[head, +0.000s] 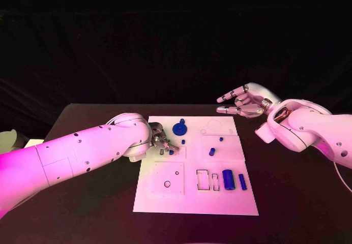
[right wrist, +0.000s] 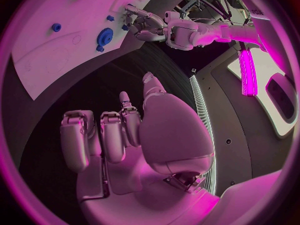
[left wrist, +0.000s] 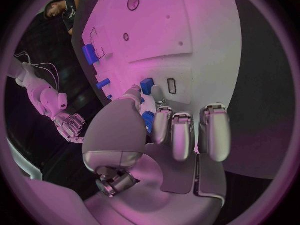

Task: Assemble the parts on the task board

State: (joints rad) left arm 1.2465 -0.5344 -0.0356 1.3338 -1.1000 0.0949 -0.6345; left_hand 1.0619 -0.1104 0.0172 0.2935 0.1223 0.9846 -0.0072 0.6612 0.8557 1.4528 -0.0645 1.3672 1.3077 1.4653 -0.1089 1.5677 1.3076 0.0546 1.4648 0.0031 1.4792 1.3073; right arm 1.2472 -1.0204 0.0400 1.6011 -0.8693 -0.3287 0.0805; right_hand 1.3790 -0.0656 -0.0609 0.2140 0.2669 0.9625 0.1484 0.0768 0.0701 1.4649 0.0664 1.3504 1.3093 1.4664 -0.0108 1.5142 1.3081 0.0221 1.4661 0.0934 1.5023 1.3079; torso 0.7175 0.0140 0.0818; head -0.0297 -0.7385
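**Left hand pinching a blue part over the board, right hand idle beyond it**

The left hand (head: 160, 144) sits low over the far-left part of the white task board (head: 194, 203), a flat, smooth plate marked with thin outlined recesses. In the left wrist view its metallic fingers (left wrist: 181, 135) curl inward and the thumb presses a small blue part (left wrist: 148, 121) against them, so this hand is grasping that piece. Just ahead of its fingertips lies a small blue block (left wrist: 147, 85) on the board. A round, toothed blue gear (head: 180, 128) sits just beyond the hand, with a little blue peg (head: 212, 151) off to the hand's right. Nearer the robot, two upright-lying blue cylinders (head: 229, 179), one thick and one slim (head: 242, 182), rest side by side next to rectangular cut-outs.

The right hand (head: 242, 104) hovers above the dark table (head: 88, 122), past the board's far-right corner, well apart from every part. Its fingers (right wrist: 112, 135) are loosely spread and hold nothing.
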